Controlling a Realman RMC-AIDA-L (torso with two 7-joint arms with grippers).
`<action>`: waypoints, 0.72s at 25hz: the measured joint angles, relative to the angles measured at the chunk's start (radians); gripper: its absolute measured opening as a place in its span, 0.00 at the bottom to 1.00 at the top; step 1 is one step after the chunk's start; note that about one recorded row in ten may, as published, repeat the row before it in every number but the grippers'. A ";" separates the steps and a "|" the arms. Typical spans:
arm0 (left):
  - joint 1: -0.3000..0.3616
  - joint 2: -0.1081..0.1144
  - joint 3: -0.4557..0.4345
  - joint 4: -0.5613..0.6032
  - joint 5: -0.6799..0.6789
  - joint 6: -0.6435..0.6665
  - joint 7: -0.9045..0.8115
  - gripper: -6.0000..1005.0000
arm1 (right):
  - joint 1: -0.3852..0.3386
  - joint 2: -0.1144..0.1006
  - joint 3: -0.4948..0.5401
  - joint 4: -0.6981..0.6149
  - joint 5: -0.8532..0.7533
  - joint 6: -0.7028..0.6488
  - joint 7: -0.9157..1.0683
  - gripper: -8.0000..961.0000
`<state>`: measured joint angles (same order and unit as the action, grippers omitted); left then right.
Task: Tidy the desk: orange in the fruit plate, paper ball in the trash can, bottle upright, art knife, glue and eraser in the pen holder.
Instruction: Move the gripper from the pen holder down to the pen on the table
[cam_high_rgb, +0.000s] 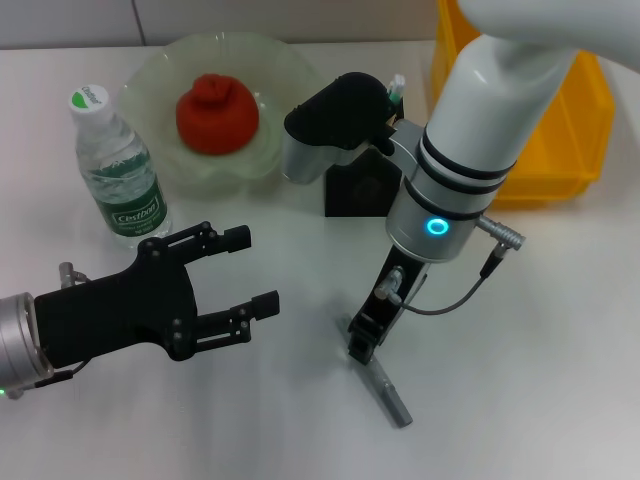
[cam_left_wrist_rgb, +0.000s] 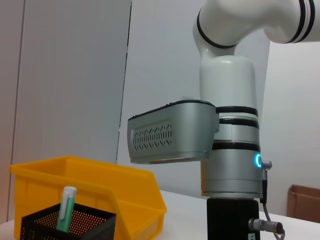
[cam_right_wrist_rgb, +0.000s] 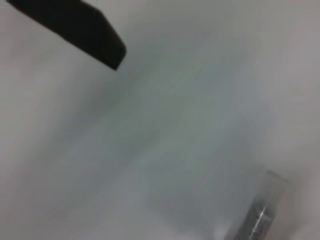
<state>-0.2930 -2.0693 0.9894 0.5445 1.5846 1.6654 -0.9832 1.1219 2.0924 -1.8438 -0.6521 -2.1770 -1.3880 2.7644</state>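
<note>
The orange (cam_high_rgb: 217, 113) lies in the pale green fruit plate (cam_high_rgb: 150, 80) at the back. Left of it the bottle (cam_high_rgb: 118, 170) stands upright. The black mesh pen holder (cam_high_rgb: 360, 190) (cam_left_wrist_rgb: 70, 225) holds the glue (cam_high_rgb: 396, 88) (cam_left_wrist_rgb: 66, 207). The grey art knife (cam_high_rgb: 390, 395) (cam_right_wrist_rgb: 260, 215) lies flat on the table near the front. My right gripper (cam_high_rgb: 362, 345) points down at the knife's back end. My left gripper (cam_high_rgb: 258, 270) hovers open and empty at the front left. The paper ball and eraser are out of view.
The yellow trash can (cam_high_rgb: 560, 150) (cam_left_wrist_rgb: 100, 185) stands at the back right, next to the pen holder. My right arm (cam_high_rgb: 470, 150) reaches over the pen holder and hides part of it.
</note>
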 joint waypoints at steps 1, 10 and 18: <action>0.000 0.000 0.000 0.000 0.000 0.000 0.000 0.78 | 0.001 0.000 0.000 0.000 0.004 0.000 0.000 0.27; -0.001 0.000 0.000 0.000 0.000 0.001 0.000 0.78 | 0.009 0.000 -0.034 -0.001 0.017 0.001 0.000 0.28; -0.009 0.000 0.000 -0.006 0.000 0.001 0.000 0.78 | 0.001 0.000 -0.038 -0.004 0.017 0.007 0.003 0.28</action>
<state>-0.3017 -2.0693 0.9894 0.5384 1.5845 1.6660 -0.9828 1.1232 2.0923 -1.8819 -0.6557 -2.1596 -1.3806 2.7670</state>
